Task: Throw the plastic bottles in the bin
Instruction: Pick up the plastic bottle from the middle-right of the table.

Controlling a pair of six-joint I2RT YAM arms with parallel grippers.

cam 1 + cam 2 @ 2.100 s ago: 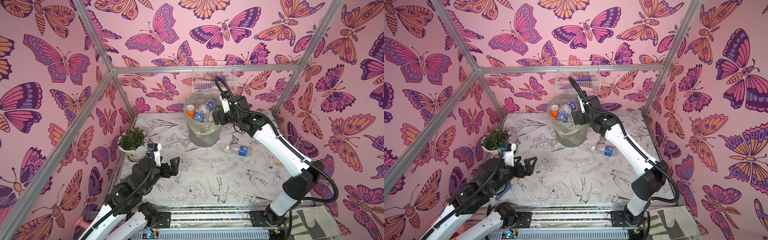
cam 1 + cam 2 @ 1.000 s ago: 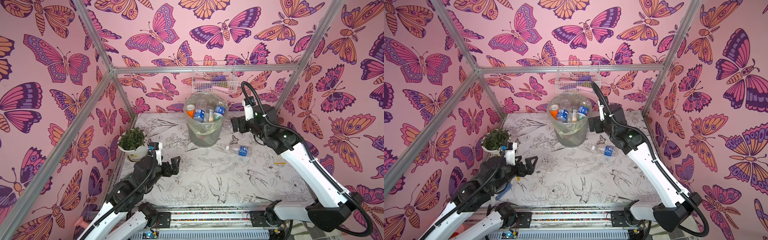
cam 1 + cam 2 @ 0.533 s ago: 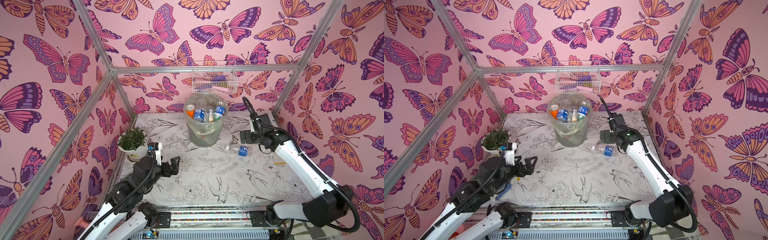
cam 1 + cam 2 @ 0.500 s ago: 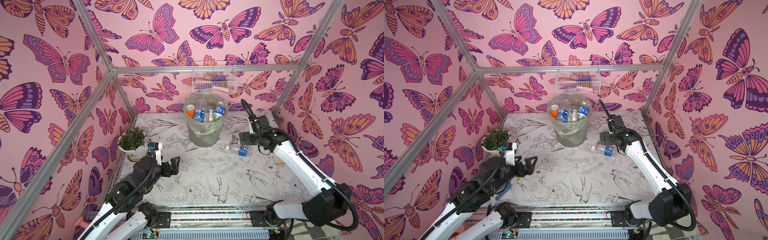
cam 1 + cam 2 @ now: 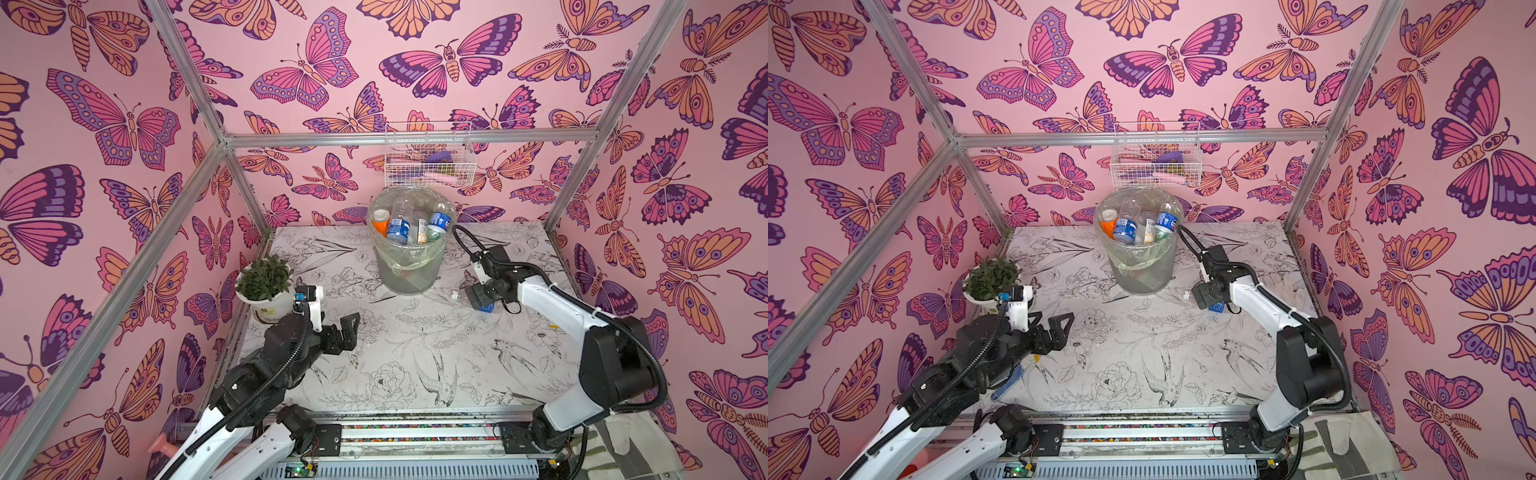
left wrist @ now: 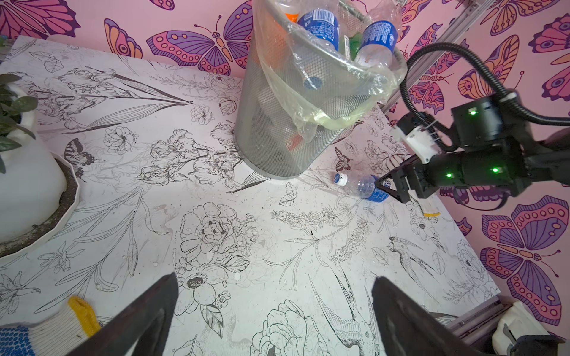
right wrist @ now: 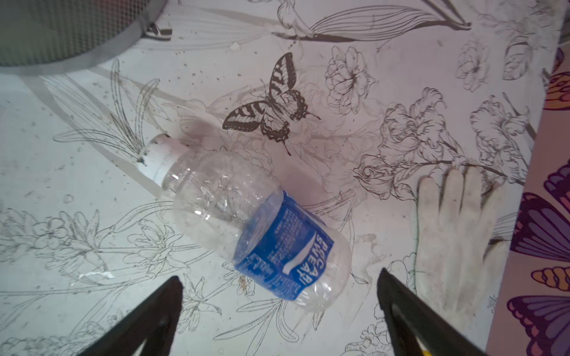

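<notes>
The bin (image 5: 409,270) (image 5: 1142,270) (image 6: 271,123) stands at the back of the table, filled to the rim with several plastic bottles (image 5: 398,228) (image 5: 1125,230). One clear bottle with a blue label and white cap (image 7: 262,228) (image 6: 361,186) lies on its side on the table, right of the bin. My right gripper (image 5: 473,297) (image 5: 1202,297) (image 7: 280,275) hangs just over this bottle, jaws open on either side of its base end, not touching it. My left gripper (image 5: 351,328) (image 5: 1059,324) (image 6: 274,279) is open and empty above the front left of the table.
A white flowerpot with a green plant (image 5: 266,291) stands at the left edge. A white wire basket (image 5: 428,162) hangs on the back wall above the bin. A white glove (image 7: 453,234) lies right of the bottle by the wall; a blue-dotted glove (image 6: 46,333) lies under my left arm.
My right arm swung away from the bin's rim, to the right and down, and now sits low over the loose bottle. The left arm has stayed still.
</notes>
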